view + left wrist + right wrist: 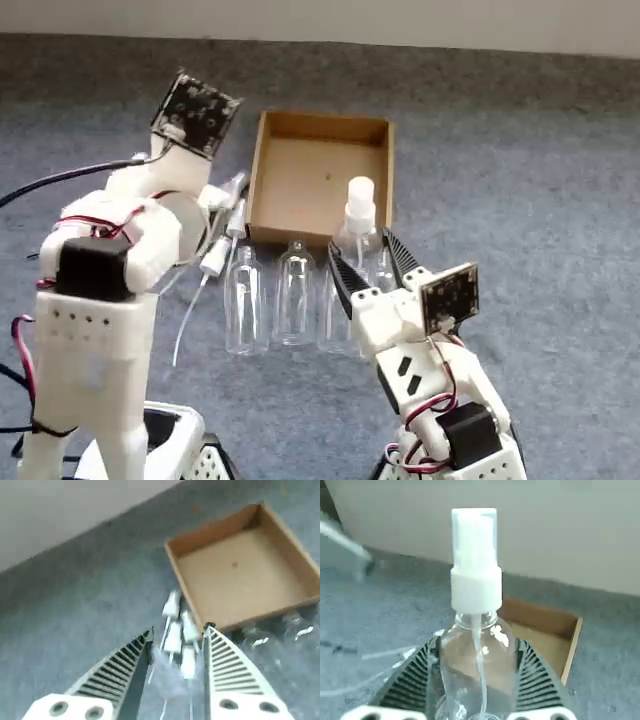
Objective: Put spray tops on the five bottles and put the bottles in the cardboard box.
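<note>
Now we see the right gripper [362, 245] closed around a clear bottle [476, 665] that wears a white spray top [475, 565]. Its ribbed fingers [407, 685] press on both sides of the bottle's body. The bottle is upright, just in front of the near wall of the cardboard box [268, 180]. We cannot tell whether it rests on the grey counter or is lifted off it.

The box sits open on the counter, between the two arms and farther from them than the bottles. Next to the held bottle, toward the left arm, we count three bottles without tops [246, 300] in a row close to the box's near wall. The one nearest the right gripper is partly hidden behind it. These bottles lie on the counter.

The left gripper [178, 628] hangs partly open above a small heap of loose spray tops [171, 605]. These lie on the counter just beside the box's near corner on the left arm's side, with their thin dip tubes [190, 315] trailing away from the box.
</note>
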Controlling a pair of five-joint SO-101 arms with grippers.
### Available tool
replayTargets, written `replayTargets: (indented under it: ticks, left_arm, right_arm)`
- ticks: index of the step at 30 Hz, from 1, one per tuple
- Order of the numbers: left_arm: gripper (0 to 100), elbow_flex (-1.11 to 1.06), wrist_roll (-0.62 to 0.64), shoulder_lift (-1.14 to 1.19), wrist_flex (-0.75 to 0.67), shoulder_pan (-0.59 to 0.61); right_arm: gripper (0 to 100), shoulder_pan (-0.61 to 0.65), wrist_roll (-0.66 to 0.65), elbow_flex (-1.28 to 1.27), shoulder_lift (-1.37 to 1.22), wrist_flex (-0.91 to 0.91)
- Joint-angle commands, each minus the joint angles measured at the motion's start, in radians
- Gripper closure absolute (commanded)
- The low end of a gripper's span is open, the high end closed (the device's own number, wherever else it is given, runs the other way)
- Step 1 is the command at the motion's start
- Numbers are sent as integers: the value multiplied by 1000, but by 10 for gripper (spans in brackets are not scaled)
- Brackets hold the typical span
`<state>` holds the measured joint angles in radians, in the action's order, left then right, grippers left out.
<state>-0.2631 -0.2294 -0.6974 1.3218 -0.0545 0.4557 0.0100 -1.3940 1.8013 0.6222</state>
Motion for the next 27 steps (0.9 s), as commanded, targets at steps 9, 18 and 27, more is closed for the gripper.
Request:
replayTargets:
  ticks: [9,18,27]
  left_arm:
    - [842,-674,172,-21,-508,237]
    - [846,-796,173,-21,-678,243]
    - [846,-797,170,-21,-680,234]
  right_arm:
    - [994,-61,12,160,-707,-753]
    - [994,-15,14,667,-1515,-1064]
    - [994,73,14,1020,-1956,-1067]
